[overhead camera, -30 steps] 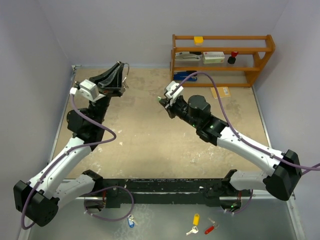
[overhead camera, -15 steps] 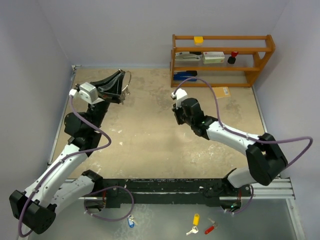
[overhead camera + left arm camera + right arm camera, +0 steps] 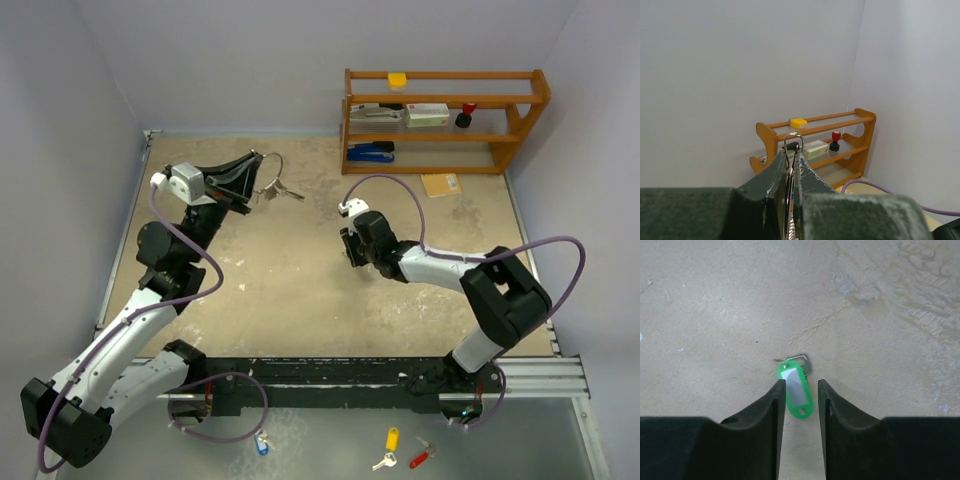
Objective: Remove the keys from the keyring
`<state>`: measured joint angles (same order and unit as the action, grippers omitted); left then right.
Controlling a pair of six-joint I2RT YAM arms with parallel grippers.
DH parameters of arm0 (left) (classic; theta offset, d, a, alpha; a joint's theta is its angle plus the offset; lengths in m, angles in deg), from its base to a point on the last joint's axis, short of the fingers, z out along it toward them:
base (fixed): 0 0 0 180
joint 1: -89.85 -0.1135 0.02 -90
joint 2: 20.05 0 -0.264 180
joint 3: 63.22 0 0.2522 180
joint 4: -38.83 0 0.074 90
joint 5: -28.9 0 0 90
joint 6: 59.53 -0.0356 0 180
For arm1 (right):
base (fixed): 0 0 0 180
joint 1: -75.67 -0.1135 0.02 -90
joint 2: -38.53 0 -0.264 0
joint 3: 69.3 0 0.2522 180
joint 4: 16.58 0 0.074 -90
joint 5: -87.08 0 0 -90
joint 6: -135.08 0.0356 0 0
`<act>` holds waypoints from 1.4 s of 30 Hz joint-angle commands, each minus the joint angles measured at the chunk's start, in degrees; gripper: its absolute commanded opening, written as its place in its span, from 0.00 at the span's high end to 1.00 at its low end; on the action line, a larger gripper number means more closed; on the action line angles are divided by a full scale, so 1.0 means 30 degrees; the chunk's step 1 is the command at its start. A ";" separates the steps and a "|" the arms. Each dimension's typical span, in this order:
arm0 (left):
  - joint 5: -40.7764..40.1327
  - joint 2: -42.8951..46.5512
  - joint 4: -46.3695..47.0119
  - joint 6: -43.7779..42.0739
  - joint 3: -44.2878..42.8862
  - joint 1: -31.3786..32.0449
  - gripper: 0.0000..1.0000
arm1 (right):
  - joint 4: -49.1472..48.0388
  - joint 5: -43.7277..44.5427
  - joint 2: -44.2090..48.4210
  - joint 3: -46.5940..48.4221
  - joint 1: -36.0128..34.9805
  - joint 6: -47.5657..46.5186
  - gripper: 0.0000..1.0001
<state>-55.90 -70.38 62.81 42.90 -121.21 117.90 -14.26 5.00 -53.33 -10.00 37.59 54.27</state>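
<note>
My left gripper (image 3: pixel 254 177) is raised over the table's far left and is shut on the keyring (image 3: pixel 267 185). A few silver keys (image 3: pixel 283 192) hang from the ring to the right of the fingertips. In the left wrist view the gripper (image 3: pixel 792 151) pinches the ring's wire loop (image 3: pixel 793 135), and the keys are hidden. My right gripper (image 3: pixel 351 252) points down at the table's middle and is open. In the right wrist view the green-headed key (image 3: pixel 797 388) lies flat on the table between the fingertips of that gripper (image 3: pixel 801 386), touching neither. It is hidden in the top view.
A wooden shelf (image 3: pixel 445 105) at the back right holds a blue stapler, boxes, a red stamp and a yellow item. A tan card (image 3: pixel 441 184) lies before it. Blue-tagged (image 3: pixel 262 444), yellow-tagged (image 3: pixel 391 439) and red-tagged (image 3: pixel 422 459) keys lie on the near ledge.
My right arm has dropped from mid-air to the table and now stands open over the green-headed key. My left gripper has swung slightly right, and the hanging keys now show.
</note>
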 commanded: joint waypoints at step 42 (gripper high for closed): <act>0.1806 -0.0425 0.1669 0.2215 -0.0960 0.0053 1.00 | -1.9330 -1.2259 0.0302 0.1744 -0.0533 0.2246 0.30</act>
<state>-51.23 -72.02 64.40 48.36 -121.39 117.99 -66.65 -29.75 -52.17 -8.36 36.45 61.40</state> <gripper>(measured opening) 0.036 0.693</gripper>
